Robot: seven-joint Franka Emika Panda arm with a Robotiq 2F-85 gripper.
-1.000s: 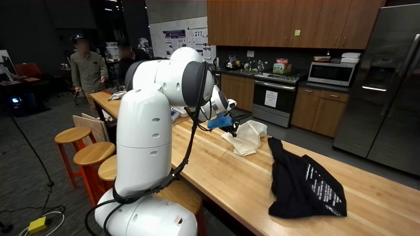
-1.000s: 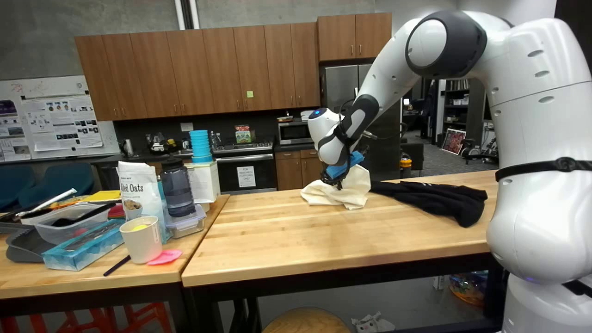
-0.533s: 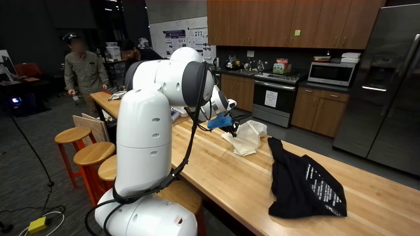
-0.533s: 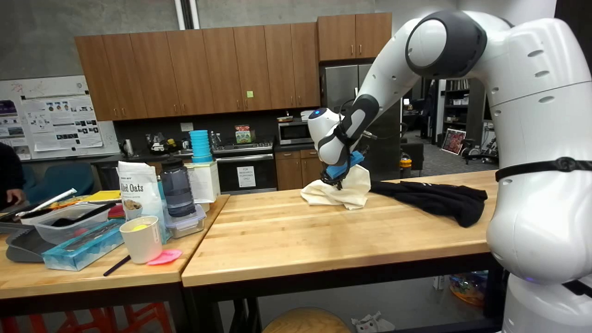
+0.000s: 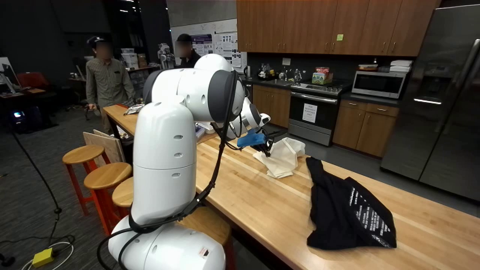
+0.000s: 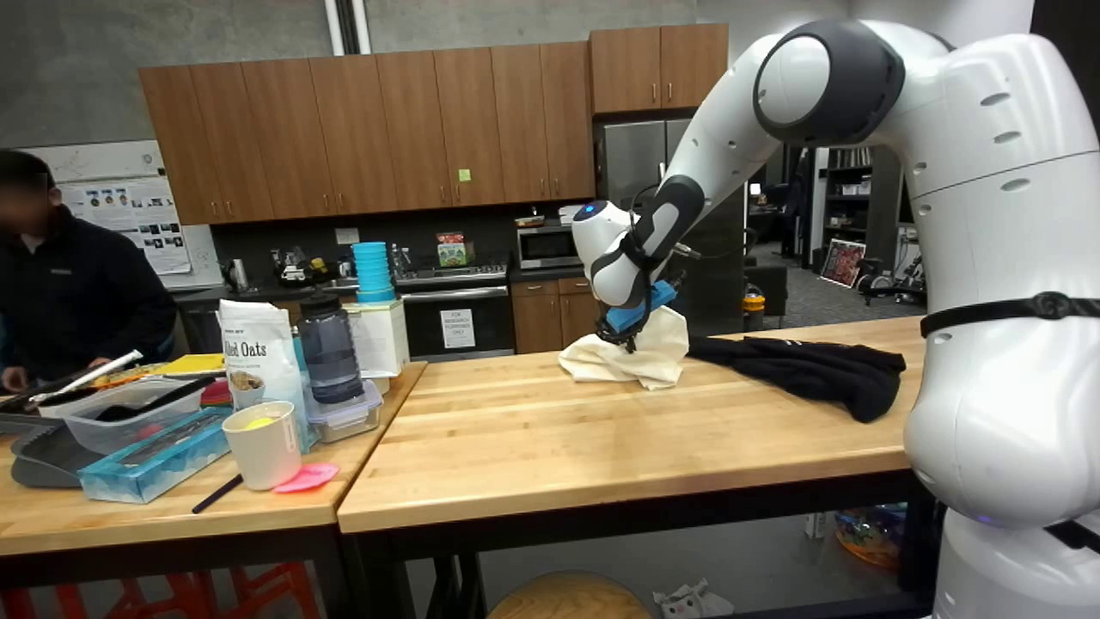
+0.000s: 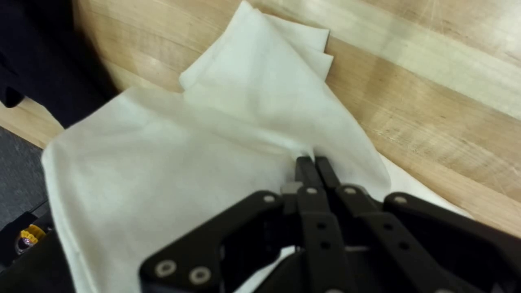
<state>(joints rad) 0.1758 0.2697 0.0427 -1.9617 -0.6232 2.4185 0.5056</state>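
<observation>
A cream cloth lies bunched on the wooden table, seen in both exterior views [image 5: 284,159] [image 6: 660,348] and in the wrist view [image 7: 163,162]. My gripper [image 7: 312,159] is shut on the cream cloth. A small fold stands pinched between the fingertips, and part of the cloth is raised around them. The gripper also shows low over the table in both exterior views [image 5: 267,152] [image 6: 630,344]. A black garment with white print lies beside the cloth, seen in both exterior views [image 5: 345,215] [image 6: 816,374] and at the left of the wrist view [image 7: 53,61].
The wooden table [image 6: 516,430] meets a second table at its end. That one bears an oats bag [image 6: 258,344], a dark bottle [image 6: 330,352], a white mug [image 6: 262,451] and trays. Stools [image 5: 107,176] stand along the table's side. Two people stand in the background [image 5: 108,78].
The arm, gripper and cloth look unmoved. A person in dark clothes has come into view behind the second table. The person in the grey-green shirt has shifted slightly.
</observation>
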